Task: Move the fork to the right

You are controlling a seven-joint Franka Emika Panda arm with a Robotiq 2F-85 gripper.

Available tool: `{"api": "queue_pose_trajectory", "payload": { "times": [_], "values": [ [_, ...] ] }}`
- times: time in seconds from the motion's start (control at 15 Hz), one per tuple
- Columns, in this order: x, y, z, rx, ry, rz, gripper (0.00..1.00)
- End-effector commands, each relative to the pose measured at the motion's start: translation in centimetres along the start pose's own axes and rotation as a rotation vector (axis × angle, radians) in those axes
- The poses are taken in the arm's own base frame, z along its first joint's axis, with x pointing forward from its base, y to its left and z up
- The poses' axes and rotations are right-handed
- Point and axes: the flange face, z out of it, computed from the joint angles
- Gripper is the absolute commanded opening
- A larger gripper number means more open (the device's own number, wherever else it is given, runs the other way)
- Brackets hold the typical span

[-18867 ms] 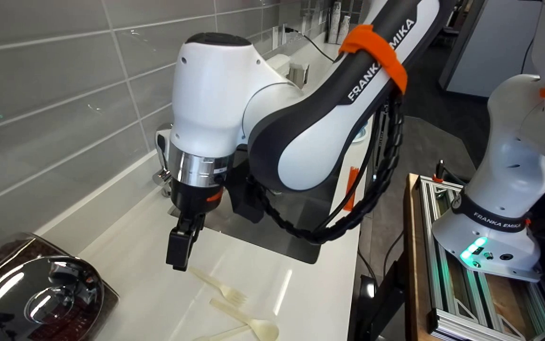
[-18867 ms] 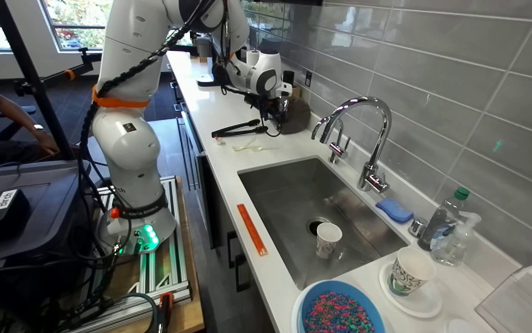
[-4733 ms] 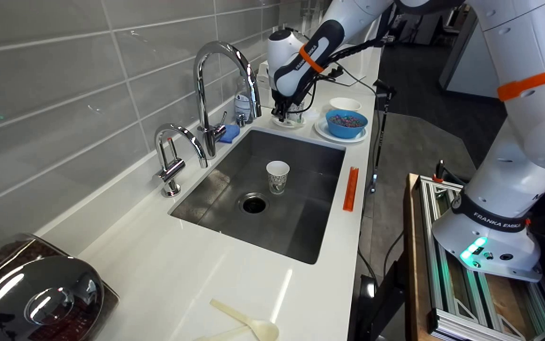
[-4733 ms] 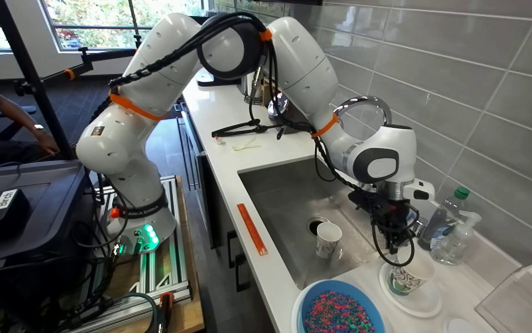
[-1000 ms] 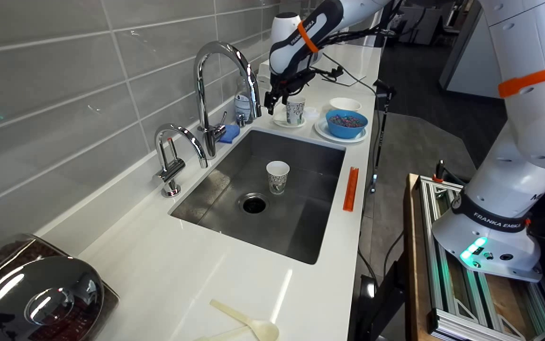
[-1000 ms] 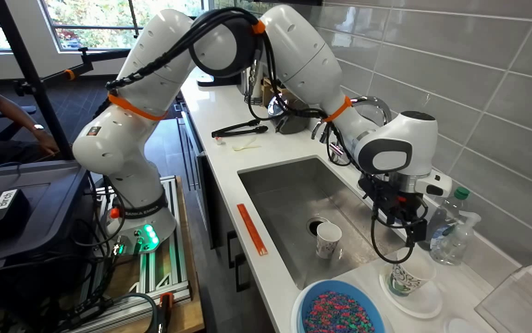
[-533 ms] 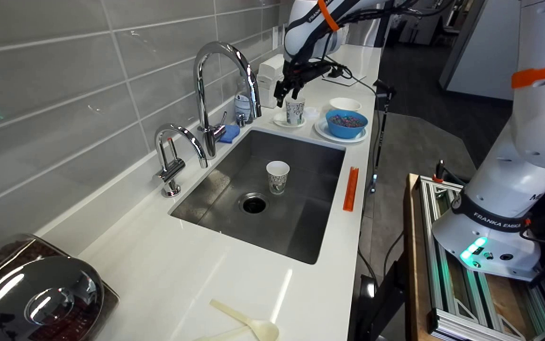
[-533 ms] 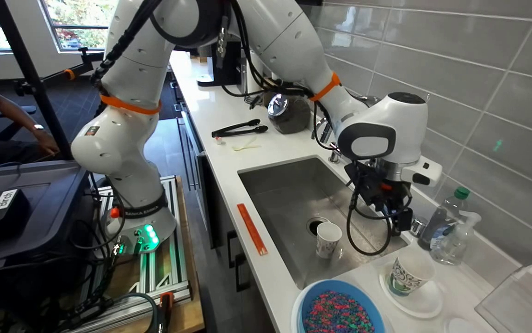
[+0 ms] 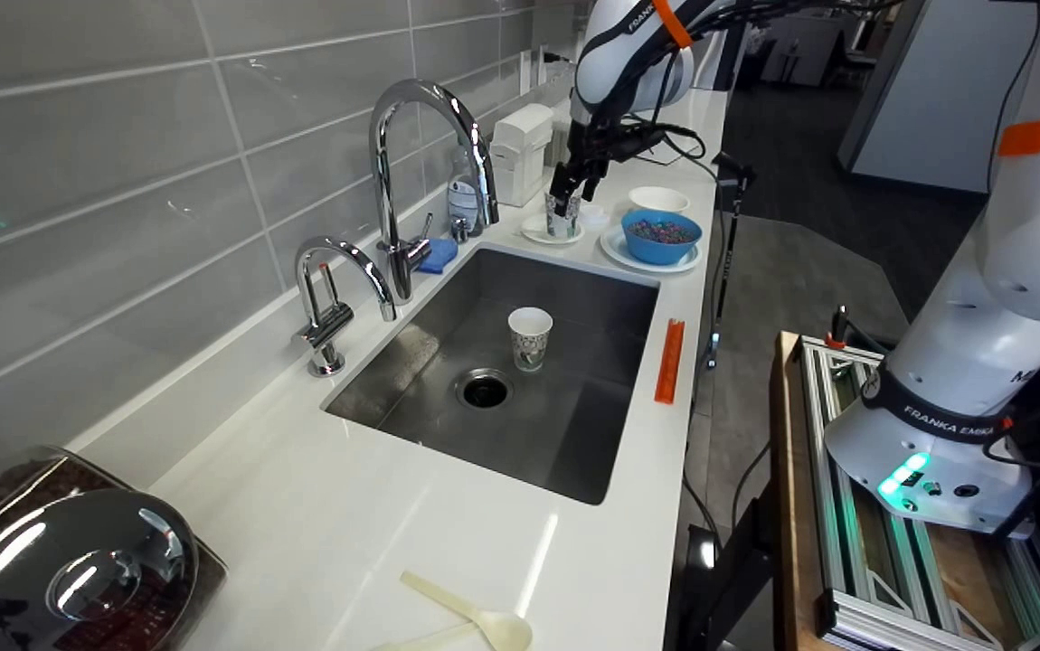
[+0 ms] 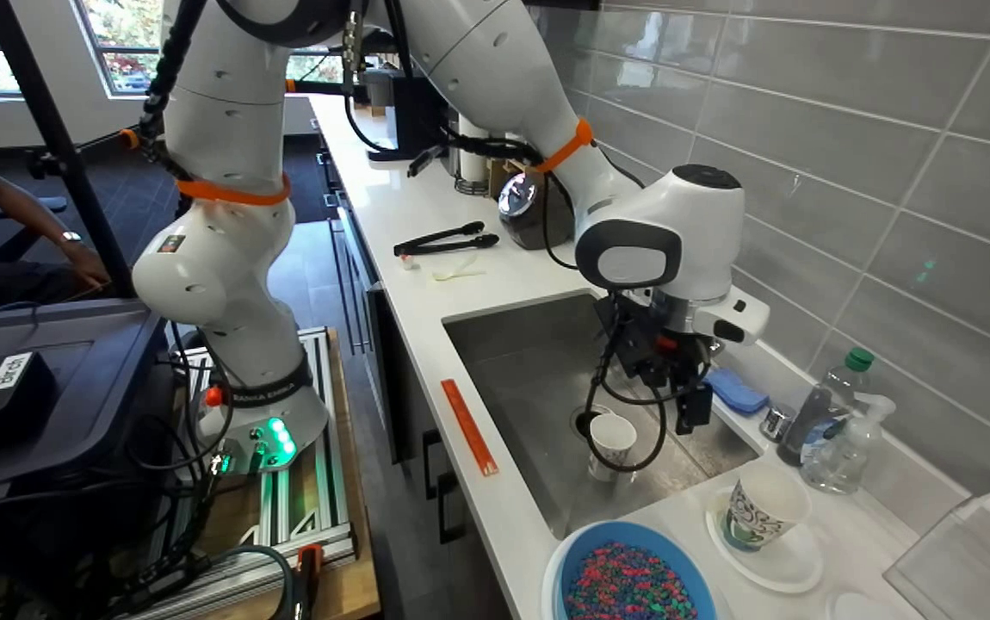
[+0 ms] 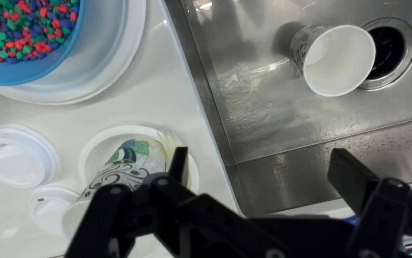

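Note:
The cream-yellow fork (image 11: 171, 141) lies on a small white plate (image 11: 84, 157) past the sink's end, beside a patterned paper cup (image 11: 130, 172). Part of it is hidden behind one finger (image 11: 181, 161) in the wrist view, and it is hard to make out on the plate (image 9: 538, 233) from outside. My gripper (image 11: 259, 157) stands open with nothing between its fingers, over the sink corner next to the plate. An exterior view shows the gripper (image 10: 689, 413) above the sink, apart from the plate and cup.
A second cup (image 9: 530, 339) stands in the sink (image 9: 565, 425). A tall faucet (image 9: 430, 90) rises by the wall. A blue bowl (image 9: 660, 237) of coloured bits is near the plate. A cream spoon (image 9: 504, 630) crosses another pale utensil. Black tongs (image 10: 448, 245) lie farther off.
The fork was on the counter by the spoon long before and is now on the plate. Over the last second the open gripper has swung away from the cup, out over the sink.

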Motion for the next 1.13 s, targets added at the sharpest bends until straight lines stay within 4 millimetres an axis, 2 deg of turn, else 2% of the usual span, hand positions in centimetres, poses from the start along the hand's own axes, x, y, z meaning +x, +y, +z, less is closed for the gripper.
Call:
{"api": "queue_pose_trajectory", "payload": {
  "times": [0.0,0.67,0.73,1.07],
  "values": [
    [-3.5,-0.6,-0.3,0.017,0.006,-0.019,1.0],
    [-7.7,-1.1,-1.7,0.016,0.182,-0.013,1.0],
    [-6.1,-0.8,-1.0,0.008,0.148,-0.006,1.0],
    [-6.1,-0.8,-1.2,0.007,0.155,-0.008,1.0]
  ]
}}
